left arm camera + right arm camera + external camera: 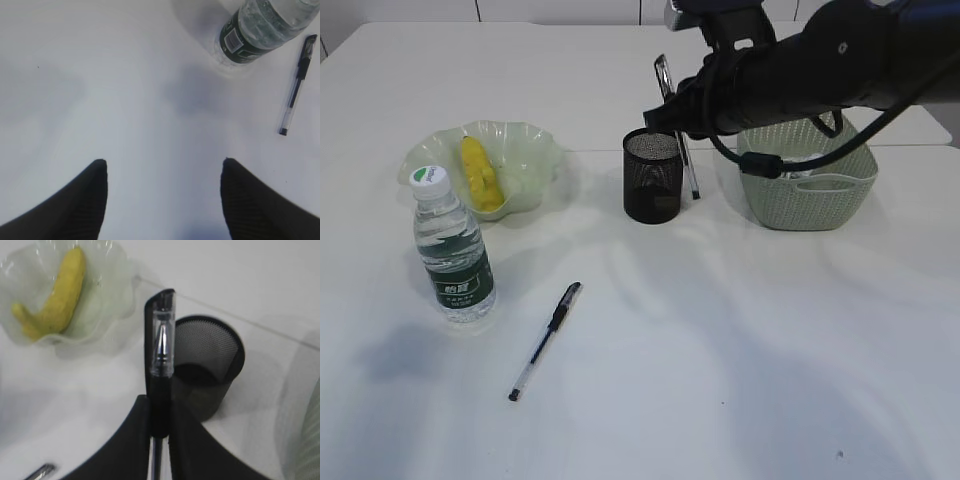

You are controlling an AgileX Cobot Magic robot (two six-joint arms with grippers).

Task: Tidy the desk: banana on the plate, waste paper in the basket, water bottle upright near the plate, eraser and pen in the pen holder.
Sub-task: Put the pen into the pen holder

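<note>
- Right gripper (159,427) pinches a capped pen (161,365) at the pen holder's (653,176) one o'clock rim.
- Left gripper (162,172) is spread wide above the bare white desk (720,360).
- Second pen (546,339) lies at the water bottle's (451,250) four o'clock; the banana (481,174) sits in the plate (535,150).
- Basket (807,195) stands at the holder's three o'clock.

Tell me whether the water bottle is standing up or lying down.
Standing up: the water bottle rests on its base on the desk, white cap on top, close to the plate.
</note>
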